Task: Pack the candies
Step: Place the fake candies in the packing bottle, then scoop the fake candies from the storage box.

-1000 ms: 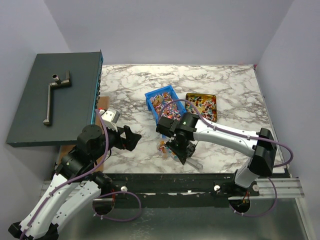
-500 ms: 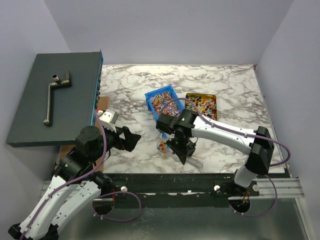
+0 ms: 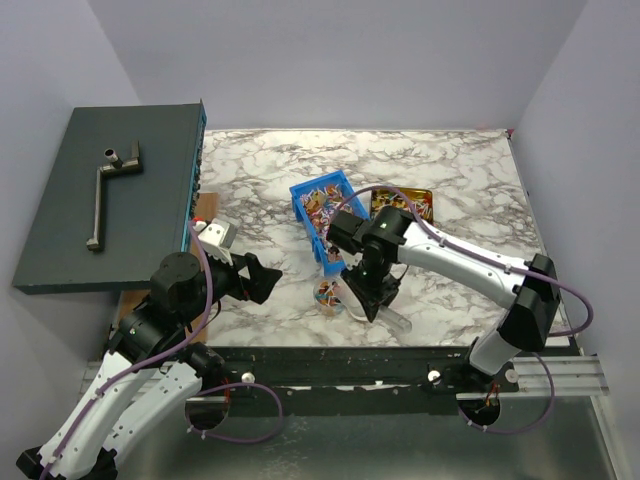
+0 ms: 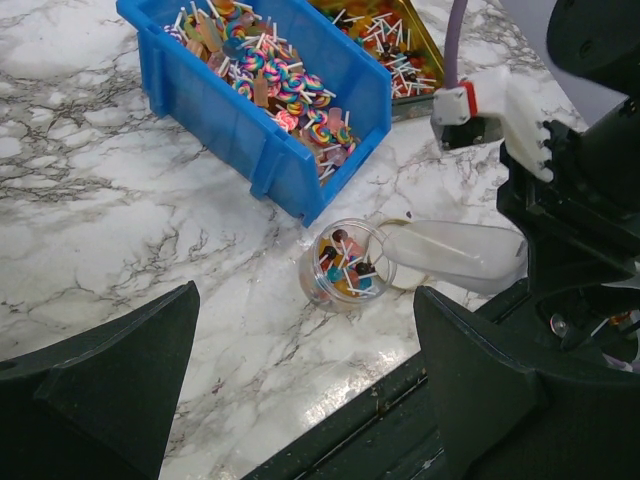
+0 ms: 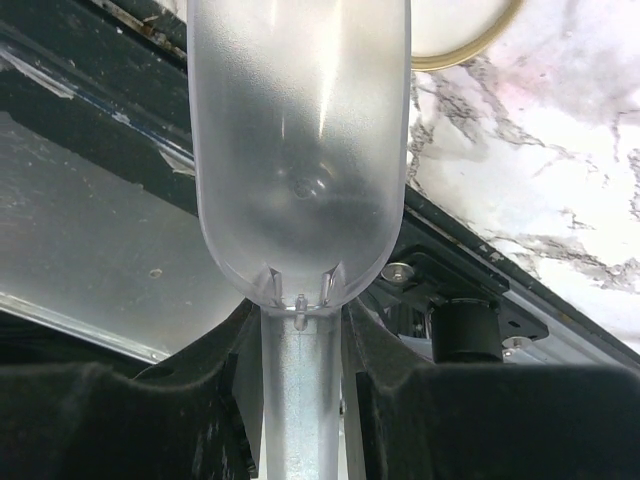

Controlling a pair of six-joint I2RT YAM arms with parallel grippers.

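Note:
The candies [image 3: 322, 203] fill a blue bin [image 3: 304, 228]; in the left wrist view [image 4: 270, 80] they are small swirl lollipops on sticks. More candies lie in a gold tray [image 3: 425, 200]. A small clear jar [image 4: 343, 266] holding some candies stands in front of the bin, also in the top view [image 3: 327, 292]. My right gripper [image 3: 368, 296] is shut on the handle of a clear plastic scoop [image 5: 300, 140], whose bowl [image 4: 452, 255] lies beside the jar's mouth. My left gripper [image 3: 262, 278] is open and empty, left of the jar.
A round gold-rimmed lid [image 5: 462, 40] lies on the marble table [image 3: 440, 160] next to the scoop. A dark grey box [image 3: 110, 200] with a metal handle stands at the left. The table's near edge [image 4: 330, 440] runs just below the jar.
The right arm has risen a little and slightly turned the scoop beside the jar. The left arm has shifted slightly and stays open.

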